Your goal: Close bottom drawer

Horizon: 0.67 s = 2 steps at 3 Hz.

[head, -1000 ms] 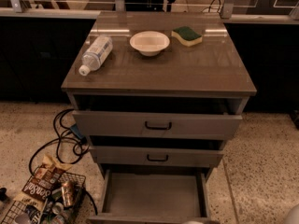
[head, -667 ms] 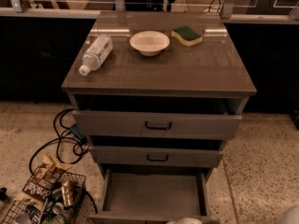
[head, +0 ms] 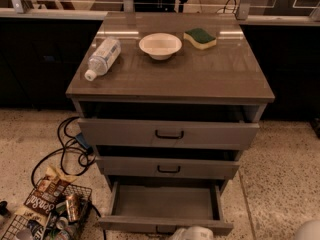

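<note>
Gripper [head: 192,232]: pale, rounded, poking up from the lower edge of the view, right at the front panel of the bottom drawer [head: 165,203], slightly right of its middle. A second ago only a sliver showed there; more of it shows now, so it has moved forward toward the drawer front. Open or closed: cannot tell.

Bottom drawer: pushed in a little in that time. Still mostly out, plain grey tray with nothing in it, lowest of three. Its handle is barely visible, just left of the gripper.

Read: approach done, push begun. Contact with the front panel made.

Left of the bottom drawer, on the floor: wire basket [head: 45,219] of cans and packets, black cables [head: 70,144] behind it.

Directly above the bottom drawer: middle drawer [head: 167,168], out a little. Above that, top drawer [head: 169,133], also ajar.

Farthest above it, the cabinet top [head: 200,69]: bottle [head: 102,57] lying down, bowl [head: 160,45], sponge [head: 200,38]. None have moved.
</note>
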Each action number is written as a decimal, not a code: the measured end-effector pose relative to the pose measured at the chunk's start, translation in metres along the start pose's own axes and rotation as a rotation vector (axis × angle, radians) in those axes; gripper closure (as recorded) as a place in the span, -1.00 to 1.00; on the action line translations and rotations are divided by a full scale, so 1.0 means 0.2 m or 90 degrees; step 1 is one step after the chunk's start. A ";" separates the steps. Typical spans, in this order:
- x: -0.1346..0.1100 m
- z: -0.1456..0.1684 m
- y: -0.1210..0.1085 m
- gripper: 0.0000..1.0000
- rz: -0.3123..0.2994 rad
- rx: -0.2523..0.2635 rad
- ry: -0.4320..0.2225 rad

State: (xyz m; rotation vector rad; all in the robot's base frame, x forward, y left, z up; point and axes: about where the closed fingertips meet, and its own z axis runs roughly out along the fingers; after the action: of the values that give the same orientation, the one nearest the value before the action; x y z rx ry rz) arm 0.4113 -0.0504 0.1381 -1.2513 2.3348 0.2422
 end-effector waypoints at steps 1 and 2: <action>-0.01 0.02 -0.03 1.00 0.002 0.011 0.000; -0.04 0.07 -0.16 1.00 0.008 0.045 -0.002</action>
State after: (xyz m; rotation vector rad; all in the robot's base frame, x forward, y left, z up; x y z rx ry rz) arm 0.4462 -0.0584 0.1314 -1.2027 2.3289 0.1646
